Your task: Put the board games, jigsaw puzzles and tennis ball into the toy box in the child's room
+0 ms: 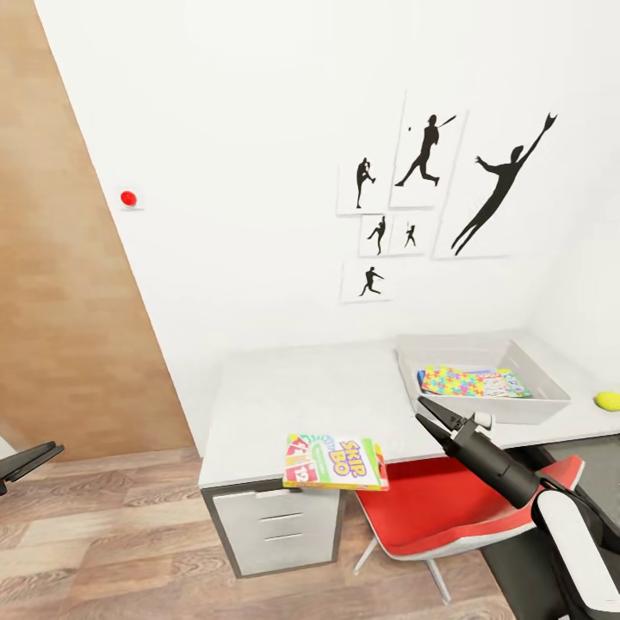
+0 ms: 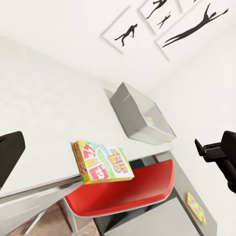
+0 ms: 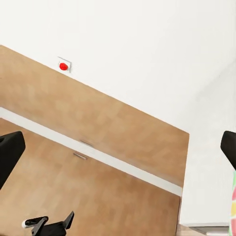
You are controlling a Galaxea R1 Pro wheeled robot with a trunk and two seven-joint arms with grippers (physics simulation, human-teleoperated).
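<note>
Right jaws (image 1: 433, 413) stand apart w/ nothing between them, hovering over the front edge of the tabletop (image 1: 344, 387). The toy box (image 1: 538, 379) sits just beyond and beside their tips, on the tabletop against the wall. Inside it lie a jigsaw puzzle (image 1: 452, 380) and another flat colourful toy next to it (can't tell which one). SKIP BO board game (image 1: 336, 462) lies on the tabletop's front edge, overhanging it, near the right jaws on their left-arm side and a bit lower; above the red chair (image 1: 448, 504). Tennis ball (image 1: 608, 400) rests on the tabletop past the toy box, away from the jaws. Left jaws (image 1: 30, 456) hang well apart from all toys, over the wood floor (image 1: 112, 551); look parted, empty.
</note>
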